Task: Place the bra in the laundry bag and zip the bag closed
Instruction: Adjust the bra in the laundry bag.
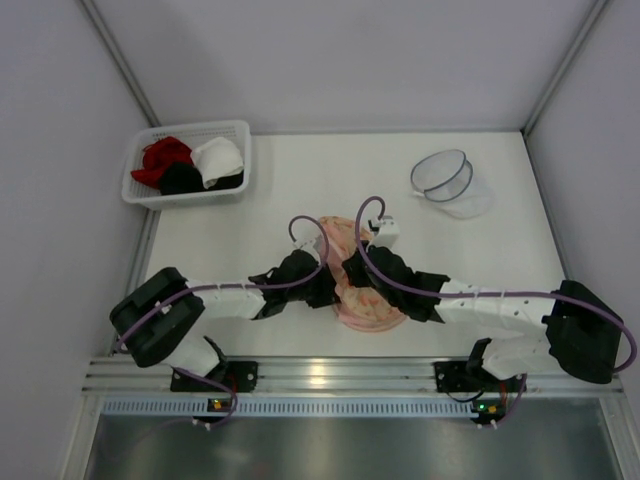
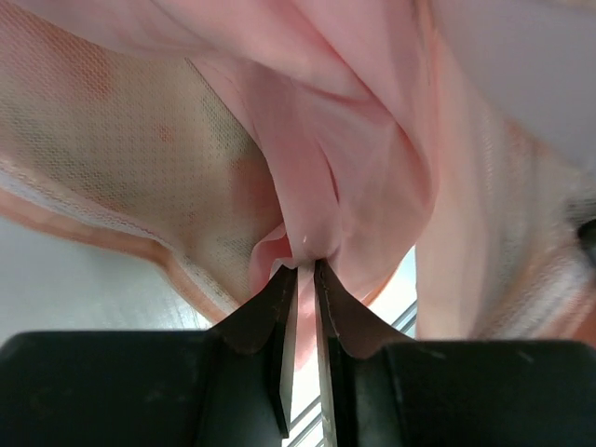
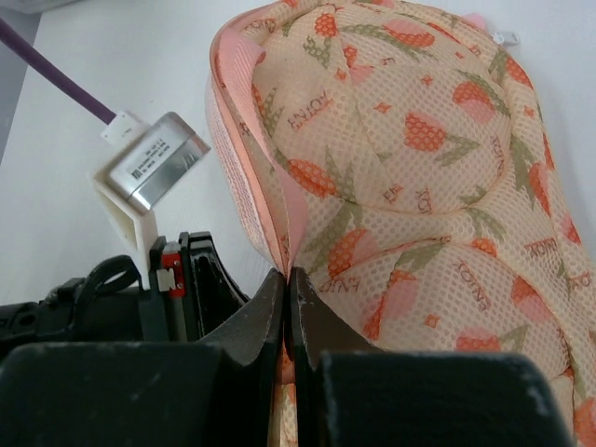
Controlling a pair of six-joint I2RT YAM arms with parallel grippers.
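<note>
1. at the far left of the bench (image 1: 290, 180), your white basket (image 1: 135, 187) holds red, black and white garments, well apart from the arms.
2. your left pincer (image 1: 322, 286) reaches in from the left to the laundry bag (image 1: 368, 310), which lies mid-bench between the two arms.
3. in its own wrist view, the left pincer (image 2: 305, 266) is almost pressed together, pinching a gathered fold of the bra (image 2: 354, 158). the smooth pale pink cloth hangs right over the tips, with the laundry bag (image 2: 112, 158) mesh to its left.
4. your right pincer (image 1: 350, 272) meets the bag from the right, just beside the left one.
5. in its wrist view, the right pincer (image 3: 287, 276) is pressed together on the pink-edged rim of the laundry bag (image 3: 419, 186). the dome rises above and to the right of the tips.
6. the word enjoy, in capitals, repeats across the mesh among orange flowers.
7. left of the bag in that view, a small white box (image 3: 154, 172) on a purple cable (image 3: 56, 70) carries a silver label. its print is too small to read.
8. at the back right of the bench lies a round, see-through mesh pouch (image 1: 445, 182) with a dark rim.
</note>
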